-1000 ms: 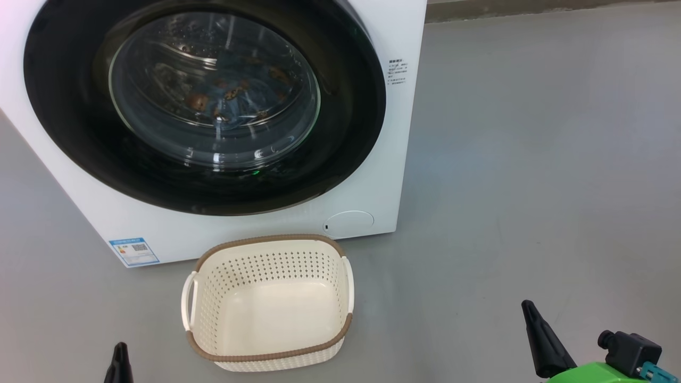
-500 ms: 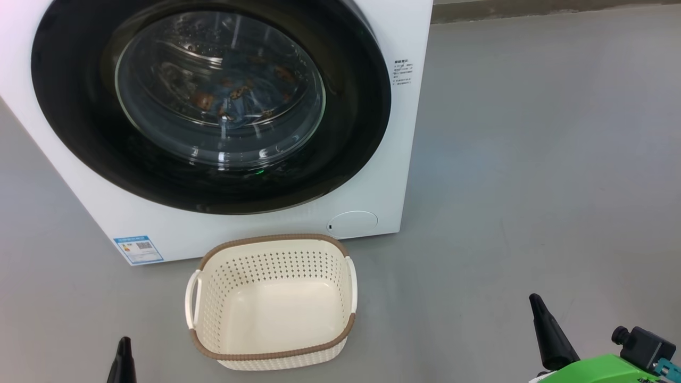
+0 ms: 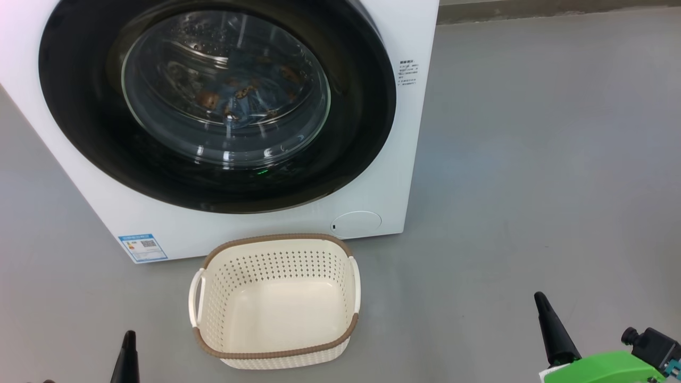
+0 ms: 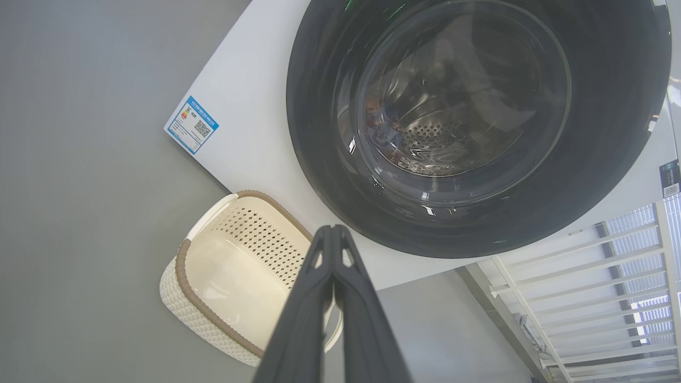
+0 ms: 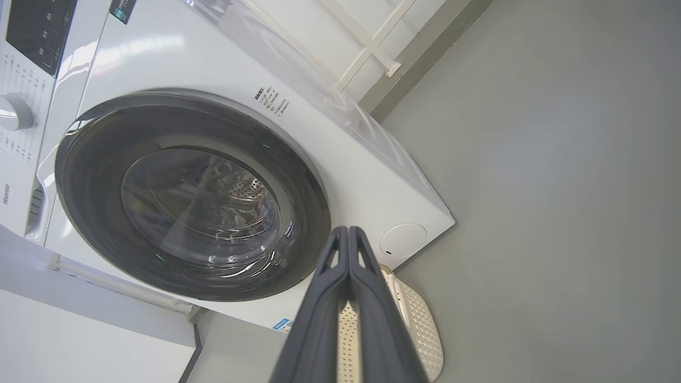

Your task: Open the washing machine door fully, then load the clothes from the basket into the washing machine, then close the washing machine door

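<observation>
The washing machine (image 3: 409,159) stands white on the grey floor, and its glossy black door (image 3: 80,122) lies shut against the front. Through the glass window, blue patterned clothes (image 3: 247,101) lie in the drum. The cream basket (image 3: 276,238) sits on the floor just before the machine, with nothing in it. At the head view's lower left, my left gripper (image 3: 130,335) is shut and holds nothing. My right gripper (image 3: 539,296) is at the lower right, shut too. In the wrist views, the left gripper (image 4: 332,229) and right gripper (image 5: 348,230) have fingers pressed together, pointing at the door (image 4: 319,133) (image 5: 90,213).
A blue sticker (image 3: 142,247) and a round flap (image 3: 356,224) mark the machine's lower front. Open grey floor (image 3: 532,159) stretches to the right. A white slatted rack (image 4: 612,276) stands beside the machine. The control panel with a dial (image 5: 13,111) sits above the door.
The whole head picture has slid slightly to the right, so the camera moved. Door, basket and both shut grippers stand as before.
</observation>
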Robot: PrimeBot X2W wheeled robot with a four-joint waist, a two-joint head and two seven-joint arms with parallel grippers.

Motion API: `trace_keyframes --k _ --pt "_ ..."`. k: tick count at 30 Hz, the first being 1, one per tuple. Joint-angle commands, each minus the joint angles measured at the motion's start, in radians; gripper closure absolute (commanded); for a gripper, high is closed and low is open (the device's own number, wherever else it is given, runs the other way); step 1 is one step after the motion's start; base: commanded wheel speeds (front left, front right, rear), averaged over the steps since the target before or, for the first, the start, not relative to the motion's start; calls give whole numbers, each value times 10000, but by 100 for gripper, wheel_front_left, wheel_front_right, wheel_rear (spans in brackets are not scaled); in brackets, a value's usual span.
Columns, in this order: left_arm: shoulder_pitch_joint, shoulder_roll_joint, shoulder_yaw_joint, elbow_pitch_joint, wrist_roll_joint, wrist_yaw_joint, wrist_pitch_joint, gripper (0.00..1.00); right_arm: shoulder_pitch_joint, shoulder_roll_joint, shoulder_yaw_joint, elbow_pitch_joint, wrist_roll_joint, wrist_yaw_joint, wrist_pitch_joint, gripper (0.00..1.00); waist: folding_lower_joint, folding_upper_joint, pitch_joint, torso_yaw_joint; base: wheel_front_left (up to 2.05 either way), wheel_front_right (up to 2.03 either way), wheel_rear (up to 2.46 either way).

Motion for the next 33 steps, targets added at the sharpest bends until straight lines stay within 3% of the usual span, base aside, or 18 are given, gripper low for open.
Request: trace_keyframes --k 1,33 --pt "-498 221 133 -216 -317 -19 88 100 -516 -138 40 -211 360 -31 85 100 -1 0 -2 12 0 0 0" --pt "-917 321 -43 -215 -3791 -24 1026 100 -883 -112 -309 -81 4234 -47 1028 100 0 0 -28 260 0 0 0"
